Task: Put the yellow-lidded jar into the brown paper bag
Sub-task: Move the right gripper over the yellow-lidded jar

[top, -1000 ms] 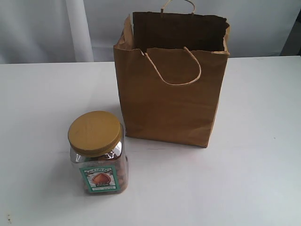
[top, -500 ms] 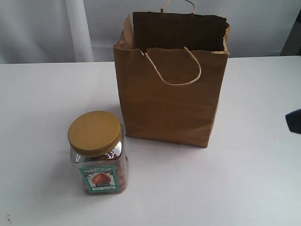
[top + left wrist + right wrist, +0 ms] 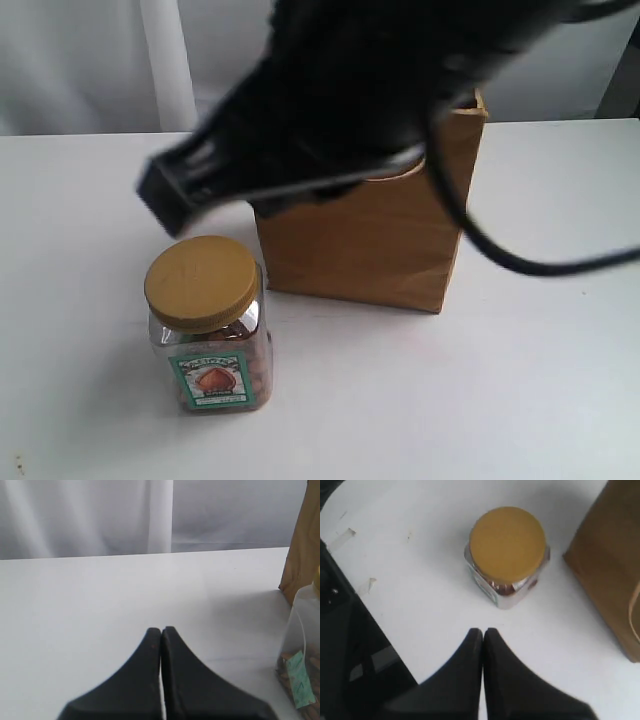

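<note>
The yellow-lidded jar (image 3: 208,325) stands upright on the white table (image 3: 520,400), in front of and left of the brown paper bag (image 3: 380,235). A blurred black arm crosses the exterior view and hides the bag's top rim and handles. Its end, my right gripper (image 3: 160,198), hangs just above and behind the jar. In the right wrist view the right gripper (image 3: 483,630) is shut and empty, with the jar's lid (image 3: 507,545) ahead of it and the bag (image 3: 610,565) beside it. My left gripper (image 3: 161,629) is shut and empty, low over the table, with the jar (image 3: 300,650) and bag (image 3: 302,545) off to one side.
A black cable (image 3: 520,262) from the arm loops in front of the bag's right side. Dark robot base parts (image 3: 345,655) and bits of tape (image 3: 342,537) lie near the table edge. A pale curtain (image 3: 90,60) hangs behind the table.
The right arm has swept in from the exterior view's right edge and now stretches across the bag's top to above the jar. Jar and bag have not moved.
</note>
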Motion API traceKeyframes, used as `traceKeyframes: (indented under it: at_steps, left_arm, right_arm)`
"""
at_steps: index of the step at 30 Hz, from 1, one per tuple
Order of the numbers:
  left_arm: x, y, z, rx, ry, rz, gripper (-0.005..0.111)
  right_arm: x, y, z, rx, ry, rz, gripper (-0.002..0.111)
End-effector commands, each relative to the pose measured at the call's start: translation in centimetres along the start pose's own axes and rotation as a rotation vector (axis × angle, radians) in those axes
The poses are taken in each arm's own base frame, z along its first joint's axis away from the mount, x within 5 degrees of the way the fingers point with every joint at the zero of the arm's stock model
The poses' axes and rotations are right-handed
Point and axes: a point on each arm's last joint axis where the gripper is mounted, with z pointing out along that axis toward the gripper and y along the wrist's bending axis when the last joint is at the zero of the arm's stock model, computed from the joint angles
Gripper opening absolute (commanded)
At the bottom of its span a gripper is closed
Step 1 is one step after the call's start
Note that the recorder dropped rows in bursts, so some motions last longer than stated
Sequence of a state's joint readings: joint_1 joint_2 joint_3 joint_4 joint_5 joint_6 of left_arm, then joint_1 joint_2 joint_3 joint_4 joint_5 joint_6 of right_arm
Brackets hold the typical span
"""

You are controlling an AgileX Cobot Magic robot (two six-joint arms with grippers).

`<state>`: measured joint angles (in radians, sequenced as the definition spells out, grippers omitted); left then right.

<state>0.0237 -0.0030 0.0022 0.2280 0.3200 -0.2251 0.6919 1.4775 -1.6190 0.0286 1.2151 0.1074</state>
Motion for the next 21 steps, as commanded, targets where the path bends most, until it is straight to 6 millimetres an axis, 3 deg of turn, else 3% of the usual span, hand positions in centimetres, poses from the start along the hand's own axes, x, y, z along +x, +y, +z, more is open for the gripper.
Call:
traceKeyframes:
  at_steps: [1,5,13,21]
  left_arm:
    - [-0.1,0.0,0.0,0.006,-0.009,-0.007,0.001]
    - [-0.1,0.0,0.0,0.006,-0.009,-0.007,0.001]
    - [-0.1,0.0,0.0,0.006,-0.009,-0.007,0.001]
    - [-0.1,0.0,0.0,0.006,-0.009,-0.007,0.001]
  right_arm:
    - [-4.3,0.7,3.6,-0.004,-0.001,0.041,0.0]
    - [-6.0,1.5,7.0,-0.069,0.036,0.082,0.0]
    - [-5.8,1.2,12.7,-0.04,0.153,0.105,0.0]
    - [-5.7,1.0,13.4,-0.019,0.165,0.097,0.0]
